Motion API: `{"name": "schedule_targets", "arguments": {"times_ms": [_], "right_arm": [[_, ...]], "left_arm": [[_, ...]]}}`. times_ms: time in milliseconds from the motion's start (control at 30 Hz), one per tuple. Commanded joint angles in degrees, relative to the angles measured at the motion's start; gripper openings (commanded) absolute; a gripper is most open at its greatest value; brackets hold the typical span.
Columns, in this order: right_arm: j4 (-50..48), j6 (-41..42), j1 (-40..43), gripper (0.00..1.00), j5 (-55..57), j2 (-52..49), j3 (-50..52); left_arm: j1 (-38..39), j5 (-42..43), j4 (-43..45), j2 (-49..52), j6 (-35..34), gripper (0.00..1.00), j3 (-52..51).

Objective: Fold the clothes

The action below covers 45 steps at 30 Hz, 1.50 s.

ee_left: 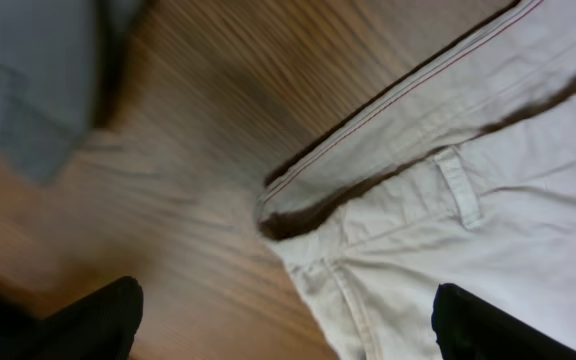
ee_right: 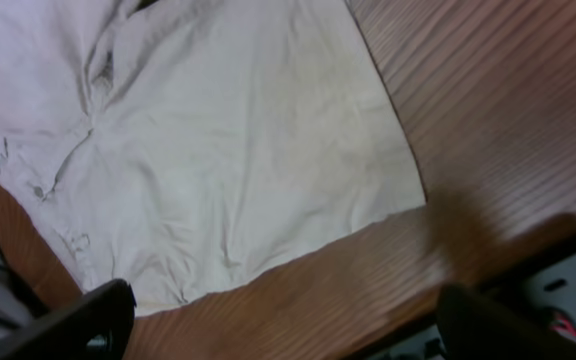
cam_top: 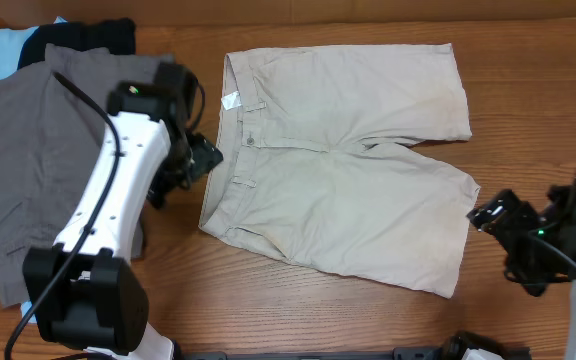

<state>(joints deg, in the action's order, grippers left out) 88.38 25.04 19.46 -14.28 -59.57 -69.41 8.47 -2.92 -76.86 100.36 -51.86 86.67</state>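
Folding is not yet started: khaki shorts (cam_top: 338, 160) lie flat. Both my grippers stand open, empty: left gripper (cam_top: 204, 160) at their 9 o'clock, right gripper (cam_top: 486, 214) at 4.

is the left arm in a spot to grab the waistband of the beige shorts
Probably yes: the left tool hangs open right at the waistband of the beige shorts, and nothing covers that edge.
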Motion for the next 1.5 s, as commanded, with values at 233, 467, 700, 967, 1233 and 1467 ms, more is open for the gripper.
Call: {"name": "schedule_targets", "arguments": {"times_ms": [233, 467, 700, 967, 1233, 1467], "right_arm": [[-8.22, 4.90, 0.11, 0.98, -4.92, 0.68, 13.51], [-9.75, 5.03, 0.11, 0.96, -4.26, 0.68, 16.76], [-9.25, 5.05, 0.09, 0.93, -2.75, 0.68, 17.09], [-8.55, 5.29, 0.09, 0.93, -2.82, 0.68, 19.12], [-9.31, 10.47, -2.21, 0.87, -2.58, 0.68, 22.99], [-17.14, 25.94, -10.75, 0.76, -0.74, 0.68, 32.41]], "left_arm": [[-0.04, 12.07, 13.86, -0.72, -8.83, 0.86, -18.40], [1.99, 12.90, 23.67, -0.72, -9.92, 0.87, -25.92], [2.43, 11.32, 29.20, -0.70, -5.38, 0.67, -26.86], [2.56, 7.82, 30.45, -0.59, -1.20, 0.35, -27.02], [3.19, 6.54, 31.15, -0.59, 1.09, 0.04, -28.41], [3.19, 6.54, 33.57, -0.59, 1.09, 0.04, -28.39]]}}
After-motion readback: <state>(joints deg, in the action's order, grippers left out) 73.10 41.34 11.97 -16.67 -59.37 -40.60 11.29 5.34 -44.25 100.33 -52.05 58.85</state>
